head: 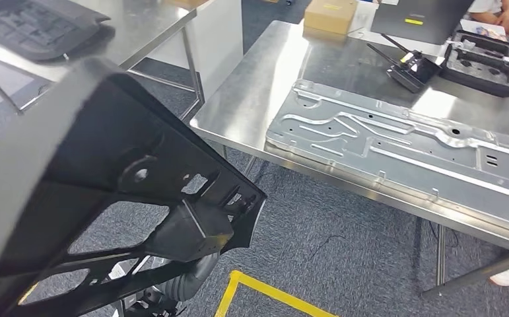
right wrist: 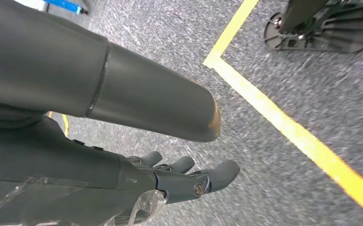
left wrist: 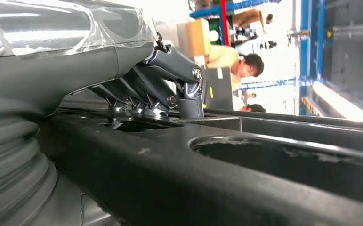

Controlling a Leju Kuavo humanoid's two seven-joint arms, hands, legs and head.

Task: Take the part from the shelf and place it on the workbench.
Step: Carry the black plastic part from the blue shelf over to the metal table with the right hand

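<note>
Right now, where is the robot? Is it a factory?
Probably a workshop or factory floor: steel workbench holding a stamped metal panel, yellow floor tape on grey carpet, and blue shelving behind. The left hand holds a black part.

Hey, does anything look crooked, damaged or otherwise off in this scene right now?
Nothing looks damaged or spilled. The large black plastic frame part sits tilted in the left hand, simply carried. The embossed silver sheet-metal panel lies flat on the steel workbench, angled, near the front edge.
</note>
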